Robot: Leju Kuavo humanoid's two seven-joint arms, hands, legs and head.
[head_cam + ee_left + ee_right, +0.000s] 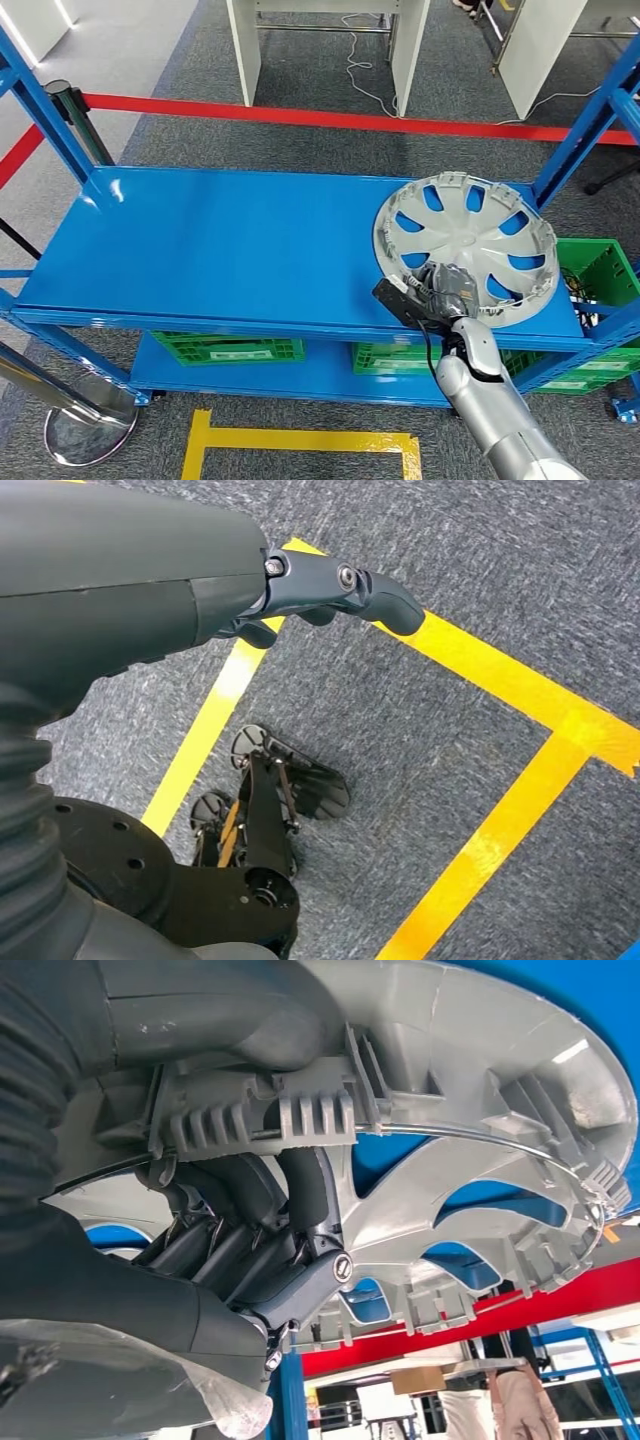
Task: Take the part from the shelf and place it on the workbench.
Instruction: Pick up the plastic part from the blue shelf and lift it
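Silver wheel cover (466,246) lies on the blue shelf (226,250); right hand (447,291) fingers (226,1250) hold its edge, ready to lift.

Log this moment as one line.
stage: grasping | right hand: gripping hubcap rim | hubcap: on blue shelf | left hand: hanging, holds nothing

Right robot hand (249,1250) grips the grey wheel cover (483,1160) at its rim: dark fingers (302,1195) curl through a spoke opening, thumb across the ribbed edge. Blue shelf (392,1155) shows through the cover's openings. Beyond the hand: red tape line (528,1305), blue post (290,1400), a person's legs (521,1405).
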